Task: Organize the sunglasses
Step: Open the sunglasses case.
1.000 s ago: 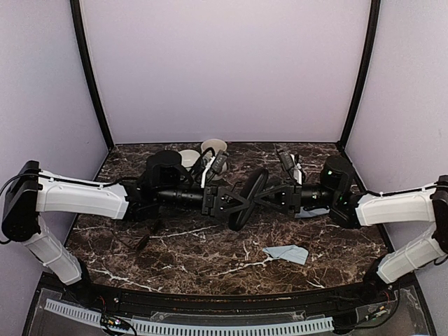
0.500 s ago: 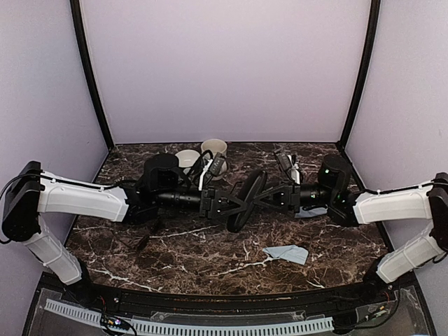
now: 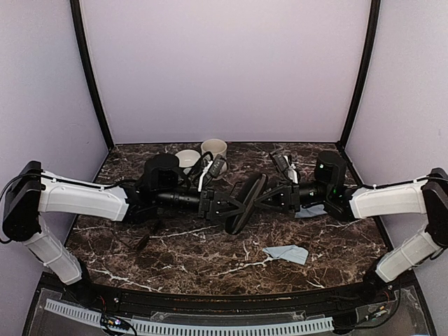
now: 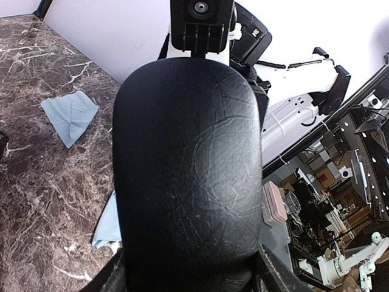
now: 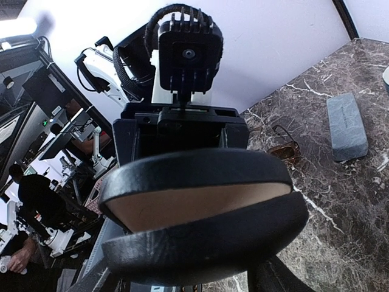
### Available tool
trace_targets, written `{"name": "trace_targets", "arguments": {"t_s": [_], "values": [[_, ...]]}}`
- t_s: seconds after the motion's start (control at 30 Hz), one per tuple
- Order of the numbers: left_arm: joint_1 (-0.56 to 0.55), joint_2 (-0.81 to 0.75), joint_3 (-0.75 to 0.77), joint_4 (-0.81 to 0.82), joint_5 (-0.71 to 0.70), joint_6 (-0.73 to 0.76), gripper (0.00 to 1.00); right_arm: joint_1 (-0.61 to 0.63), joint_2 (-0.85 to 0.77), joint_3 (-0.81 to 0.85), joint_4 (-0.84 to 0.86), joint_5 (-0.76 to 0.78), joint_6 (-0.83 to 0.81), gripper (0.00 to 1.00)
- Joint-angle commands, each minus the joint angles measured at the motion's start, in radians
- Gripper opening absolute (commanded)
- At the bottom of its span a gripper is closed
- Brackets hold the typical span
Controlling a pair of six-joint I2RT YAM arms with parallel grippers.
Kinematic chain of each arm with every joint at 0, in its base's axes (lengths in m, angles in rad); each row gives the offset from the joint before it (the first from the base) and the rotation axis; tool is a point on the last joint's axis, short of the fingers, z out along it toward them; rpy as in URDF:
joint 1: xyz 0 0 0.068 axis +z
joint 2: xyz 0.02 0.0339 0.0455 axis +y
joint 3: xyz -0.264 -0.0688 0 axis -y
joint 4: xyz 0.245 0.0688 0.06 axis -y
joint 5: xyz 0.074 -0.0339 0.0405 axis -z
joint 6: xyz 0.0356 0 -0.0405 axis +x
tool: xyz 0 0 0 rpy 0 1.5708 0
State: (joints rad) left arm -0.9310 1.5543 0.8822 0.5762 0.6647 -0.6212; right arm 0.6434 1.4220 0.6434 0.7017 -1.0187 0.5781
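Observation:
A black oblong case (image 3: 245, 199) hangs above the table's middle, gripped from both sides. My left gripper (image 3: 222, 205) is shut on its left side; the case's black shell (image 4: 188, 158) fills the left wrist view. My right gripper (image 3: 271, 198) is shut on its right side. In the right wrist view the case (image 5: 200, 237) gapes a little and shows a beige lining. A brownish pair of sunglasses (image 5: 283, 148) lies on the marble, faintly visible in the top view (image 3: 143, 240) below my left arm. The black pair is out of view.
A grey-blue rectangular case (image 5: 346, 126) lies beyond the brownish sunglasses. Two white cups (image 3: 201, 152) stand at the back. A light blue cloth (image 3: 285, 253) lies front right, and it also shows in the left wrist view (image 4: 70, 112). Another cloth (image 3: 308, 212) lies under my right arm.
My right arm has shifted slightly left and back. The black case stays held between both grippers in nearly the same place.

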Motion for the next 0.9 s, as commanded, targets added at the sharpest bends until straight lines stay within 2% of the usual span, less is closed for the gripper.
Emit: {"name": "trace_targets", "arguments": {"t_s": [0.0, 0.37, 0.87], "values": [[-0.037, -0.061, 0.007, 0.108, 0.18, 0.04, 0.0, -0.071, 0.062, 0.008, -0.113, 0.182, 0.002, 0.44], [-0.038, -0.071, 0.004, 0.094, 0.171, 0.062, 0.0, -0.083, 0.113, 0.014, -0.194, 0.254, 0.008, 0.46], [-0.038, -0.071, -0.003, 0.09, 0.166, 0.063, 0.0, -0.084, 0.135, 0.037, -0.341, 0.391, -0.037, 0.42]]}}
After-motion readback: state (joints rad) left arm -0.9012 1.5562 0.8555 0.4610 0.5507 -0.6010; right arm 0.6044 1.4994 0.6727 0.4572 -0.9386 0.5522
